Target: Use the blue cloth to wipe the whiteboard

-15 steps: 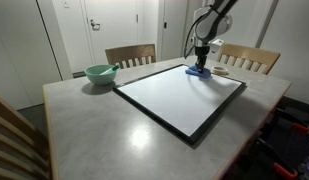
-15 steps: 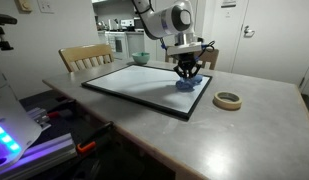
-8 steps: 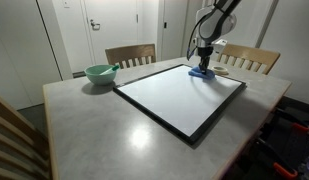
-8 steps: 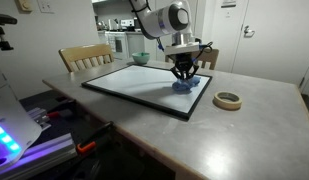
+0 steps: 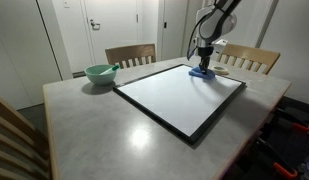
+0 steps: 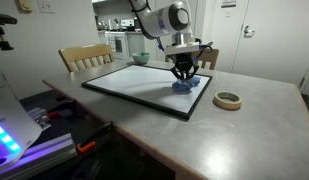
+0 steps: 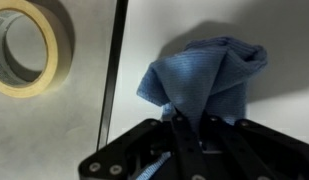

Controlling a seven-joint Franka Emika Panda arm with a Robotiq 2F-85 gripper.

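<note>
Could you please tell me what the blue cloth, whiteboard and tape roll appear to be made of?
The blue cloth looks like soft matte fabric, possibly microfibre, bunching in folds. The whiteboard is a smooth glossy white panel with sheen, thin black frame, material unclear. The tape roll is likely matte beige paper masking tape.

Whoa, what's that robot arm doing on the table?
The gripper is shut on the blue cloth, holding it down on the whiteboard near one edge, as if for wiping. The board looks clean white. A tape roll lies on the table just past that edge, and a green bowl sits beyond the board's other end.
</note>
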